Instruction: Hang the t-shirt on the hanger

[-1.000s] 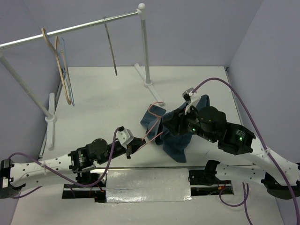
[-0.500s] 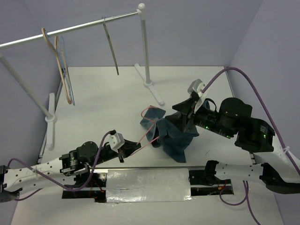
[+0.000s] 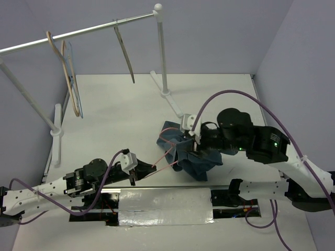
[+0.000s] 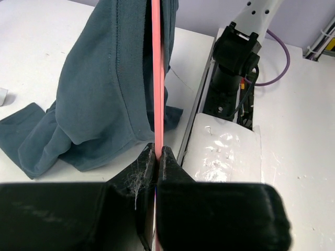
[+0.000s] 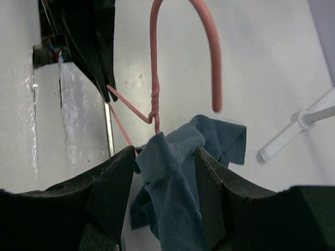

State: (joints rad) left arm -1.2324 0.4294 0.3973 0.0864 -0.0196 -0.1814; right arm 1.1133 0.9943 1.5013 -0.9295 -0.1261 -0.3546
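One hold, one limp shirt on thin wire

Seen from above, at about 4 o'clock on the counter (image 3: 115, 110): the t-shirt (image 3: 198, 161), bunched and draped off the hanger (image 3: 163, 157), with its lower folds lying on the counter. At 8 o'clock of that bundle, the left gripper (image 4: 157, 152), jaws pinched tight on the red-pink wire. At the top of the bundle, the right gripper (image 5: 165, 151), jaws part open and, by the look of it, not yet gripping, astride a gather of cloth just below the hanger's twisted neck; hook towards 12 o'clock in that wrist view.

Judged for handling: light, soft, shapeless, likely to slide along smooth wire and slump once let go. Best taken at a hem or shoulder seam, as a thick pinch rather than a single layer. As for the wire: thin, springy, prone to twisting in a pinch. Best held near the neck or a corner and kept level while drawing cloth over its shoulder.
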